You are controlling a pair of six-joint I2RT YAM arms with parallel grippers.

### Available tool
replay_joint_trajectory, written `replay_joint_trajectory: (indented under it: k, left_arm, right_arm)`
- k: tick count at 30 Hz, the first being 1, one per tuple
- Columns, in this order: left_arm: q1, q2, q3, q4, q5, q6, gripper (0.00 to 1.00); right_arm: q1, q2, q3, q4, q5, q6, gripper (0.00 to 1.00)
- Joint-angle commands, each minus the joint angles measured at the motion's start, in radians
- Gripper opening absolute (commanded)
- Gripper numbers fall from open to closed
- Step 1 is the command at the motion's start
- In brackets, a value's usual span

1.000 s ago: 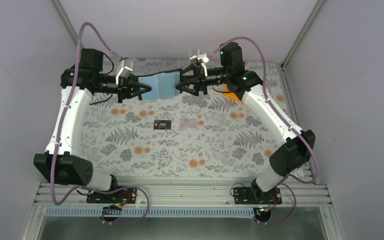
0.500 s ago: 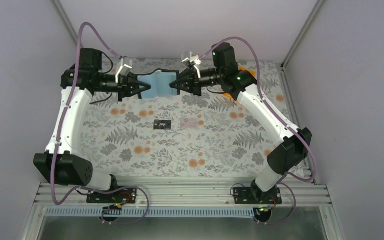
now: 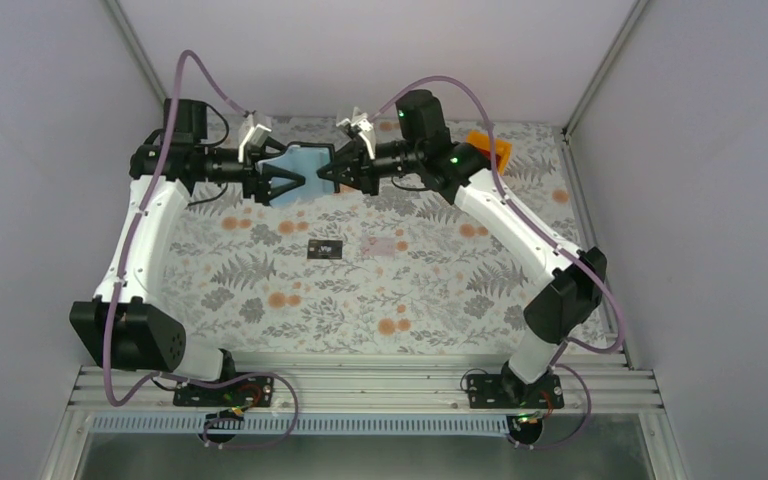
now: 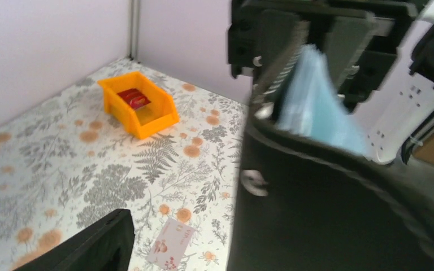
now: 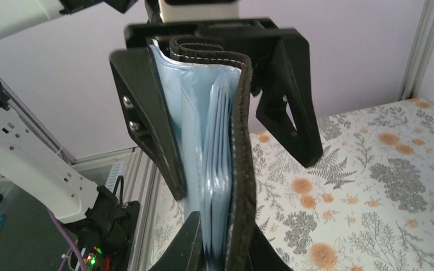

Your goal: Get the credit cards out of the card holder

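Card holder spans left-right, spine toward spread left claw, right claw clamping its open edge.

I see the black folding card holder with clear plastic sleeves up in the air over the far middle of the floral-printed table. Its right end is pinched by my right gripper, and its left end sits between the spread fingers of my left gripper. Nearer to me, around the table's middle, the small thin black card lies flat to the left of the pale pink card, the two apart. The orange plastic bin sits in the far right corner with a red card inside it.
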State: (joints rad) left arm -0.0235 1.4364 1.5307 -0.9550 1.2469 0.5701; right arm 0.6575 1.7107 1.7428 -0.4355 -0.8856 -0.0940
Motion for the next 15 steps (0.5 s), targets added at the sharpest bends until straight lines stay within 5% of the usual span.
replay_joint_trajectory:
  k: [1,7,15]
  left_arm:
    - [-0.004,-0.017,-0.028,0.102,-0.107,-0.087,0.8]
    - [-0.004,-0.024,-0.038,0.121,-0.144,-0.108,0.78]
    - [-0.004,-0.029,-0.036,0.059,-0.018,-0.027,0.15]
  right_arm:
    - [0.04,0.011,0.068,0.04,0.025,0.019,0.04]
    - [0.057,0.015,0.081,0.027,0.035,0.016,0.04]
    - [0.046,0.005,0.074,0.015,-0.029,-0.013,0.04]
